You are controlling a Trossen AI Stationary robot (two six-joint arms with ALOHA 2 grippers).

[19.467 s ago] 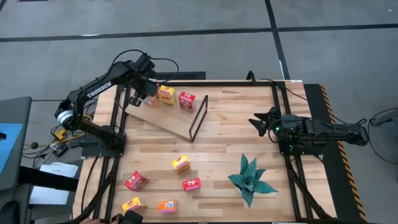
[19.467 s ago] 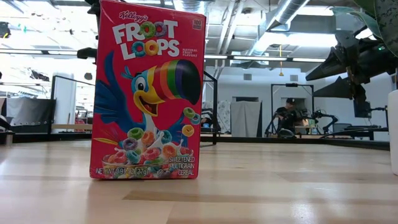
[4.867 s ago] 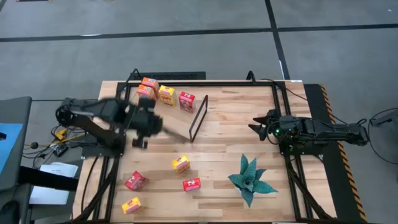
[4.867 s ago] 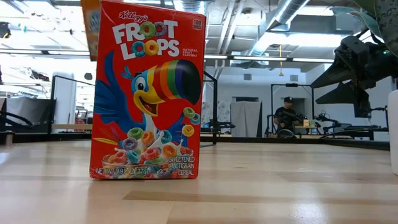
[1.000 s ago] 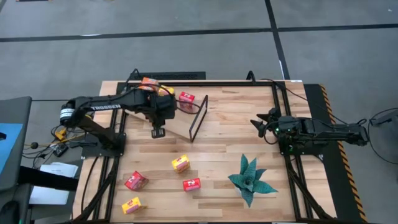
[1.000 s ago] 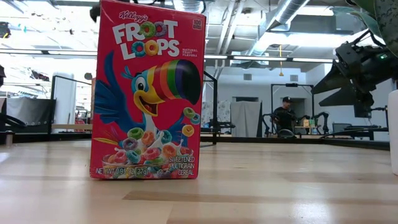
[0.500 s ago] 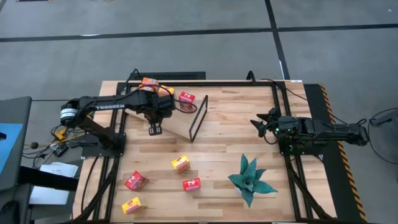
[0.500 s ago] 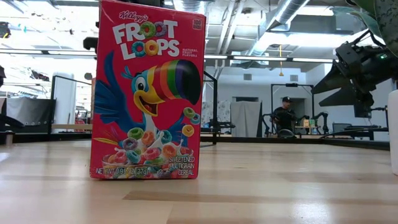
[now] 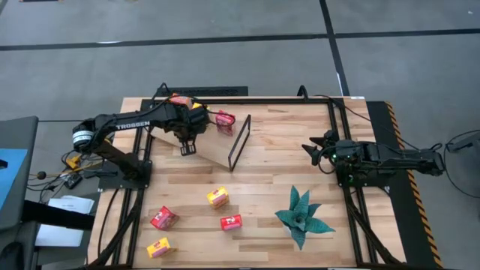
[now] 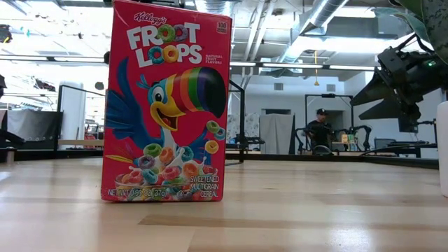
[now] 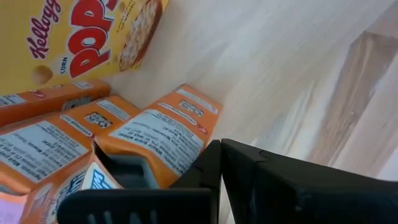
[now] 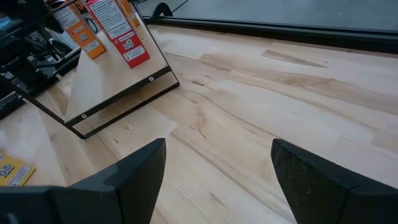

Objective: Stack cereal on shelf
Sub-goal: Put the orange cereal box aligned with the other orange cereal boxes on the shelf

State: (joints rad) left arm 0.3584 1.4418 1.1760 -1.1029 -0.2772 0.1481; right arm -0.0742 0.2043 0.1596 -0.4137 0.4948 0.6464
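The left gripper (image 9: 187, 147), fingers pinched together and empty, hovers over the shelf (image 9: 210, 146) at ten o'clock, nudging stacked cereal (image 9: 224, 120); next, fetch loose boxes (image 9: 218, 197) at six o'clock, while the right gripper (image 9: 309, 147) waits wide at three

Red, orange and yellow boxes on pale wood

The Froot Loops box (image 10: 166, 103) is bright red, printed with a blue toucan whose beak is rainbow-striped. Close against the left gripper (image 11: 205, 180), whose fingers are black, an orange box (image 11: 158, 134) carries white label panels; just beyond it a yellow box (image 11: 81, 38) has red lettering. The shelf (image 12: 112, 84) is light tan with a thin black frame. The plant (image 9: 301, 216) is teal-green.
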